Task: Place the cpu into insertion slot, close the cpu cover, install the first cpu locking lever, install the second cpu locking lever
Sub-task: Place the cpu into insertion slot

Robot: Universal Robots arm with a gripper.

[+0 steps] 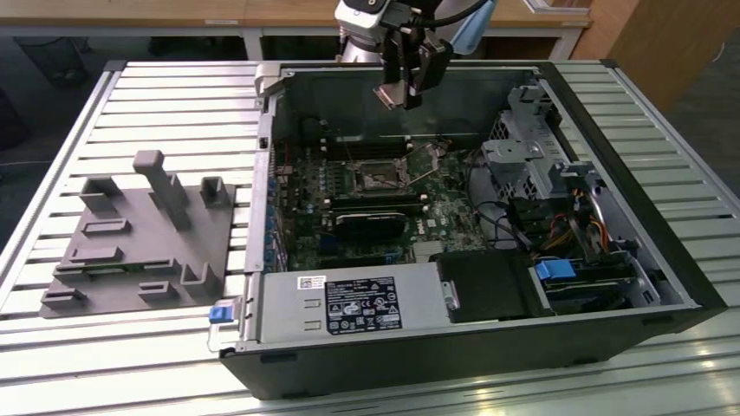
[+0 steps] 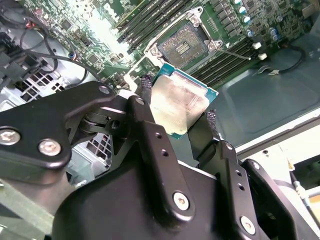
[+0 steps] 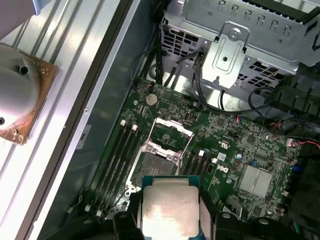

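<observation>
Slatted metal table (image 1: 173, 95) carries an open computer case (image 1: 347, 373), with a grey fixture tray (image 1: 139, 243) beside it on the exterior view's left. Above the case's far side hangs the gripper (image 1: 405, 94). Its jaws are closed on two opposite edges of the cpu (image 2: 179, 102), which shows its silvery top in both wrist views. The cpu is in the air, well apart from the green motherboard (image 1: 312, 208). Down on that board the insertion slot (image 2: 184, 46) lies bare, and the cpu cover (image 3: 174, 125) stands swung up beside it.
</observation>
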